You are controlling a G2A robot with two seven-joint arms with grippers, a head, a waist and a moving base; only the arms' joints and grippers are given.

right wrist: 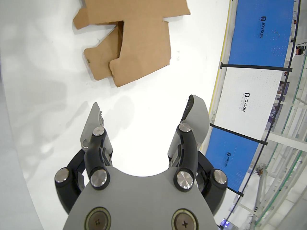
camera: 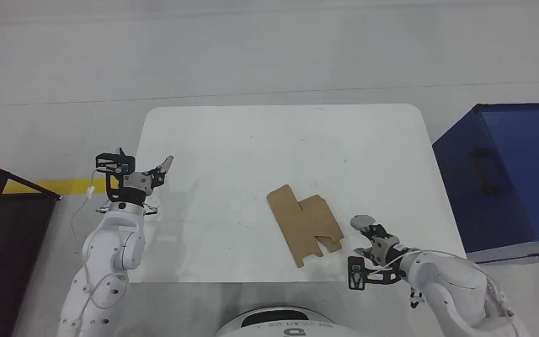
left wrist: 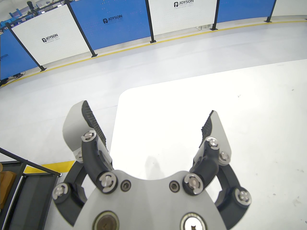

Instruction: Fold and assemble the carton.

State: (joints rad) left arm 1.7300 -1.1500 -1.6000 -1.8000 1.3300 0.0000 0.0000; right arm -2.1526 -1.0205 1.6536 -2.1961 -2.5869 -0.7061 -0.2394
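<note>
Table (camera: 253,143) white, rounded corners, on pale grey floor (camera: 253,42). Blue-and-white fence panels (left wrist: 120,20) stand beyond. Carton (camera: 305,223) lies flat and unfolded, right of centre, toward near edge. Left gripper (left wrist: 147,116) fingers spread, over table's left edge, well apart from carton. Right gripper (right wrist: 144,101) fingers spread, near carton's flaps, not touching. Blue bin (camera: 497,177) beside table's right edge.

My white tabletop (camera: 244,152), with its rounded corners, takes up the middle of the top view. The brown carton (camera: 305,223) lies flat on it, unfolded, just right of centre and toward the lower edge. It sits at a slant, with its notched flaps at the lower end.
</note>
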